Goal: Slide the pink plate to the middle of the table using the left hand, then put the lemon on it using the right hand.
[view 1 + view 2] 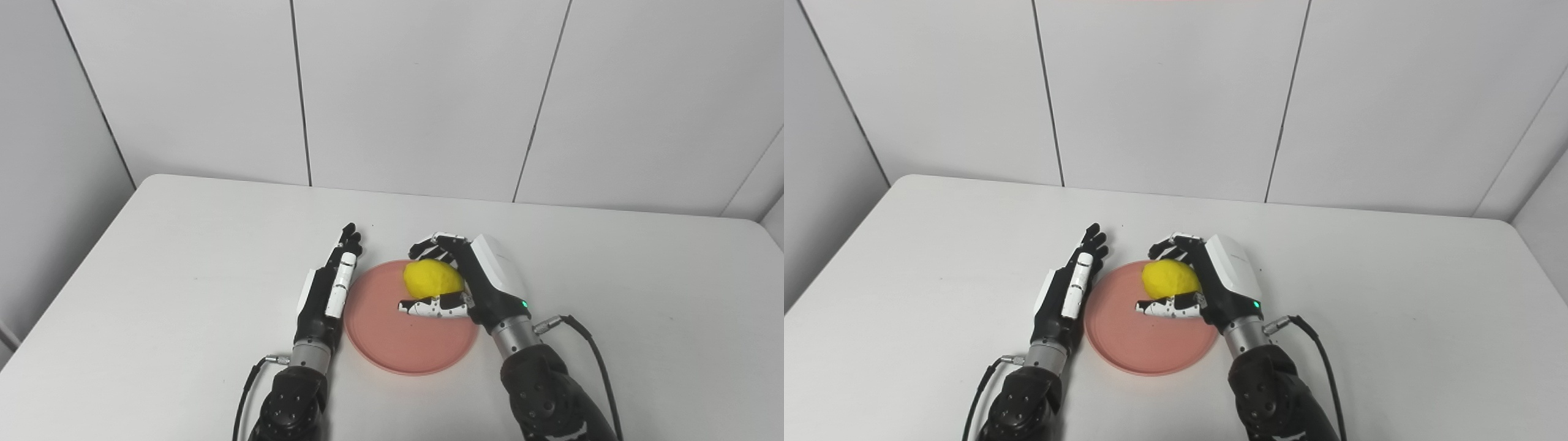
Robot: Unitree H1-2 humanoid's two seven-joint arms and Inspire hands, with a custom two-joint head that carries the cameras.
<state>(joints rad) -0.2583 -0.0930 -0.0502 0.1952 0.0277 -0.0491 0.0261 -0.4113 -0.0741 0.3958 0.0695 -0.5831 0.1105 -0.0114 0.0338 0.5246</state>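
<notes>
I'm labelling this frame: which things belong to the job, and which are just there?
Job: plate; lemon, over the plate in the right hand; left hand, open beside the plate.
Just there: table; wall panels.

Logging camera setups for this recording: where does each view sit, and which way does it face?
Left eye view: on the head, looking down at the white table; both forearms enter from the bottom, pink plate right of centre.
Right eye view: beside it, same downward look; plate left of centre.
Shared: the left hand flat beside the plate, the right hand around the lemon over the plate, the panelled wall behind.
</notes>
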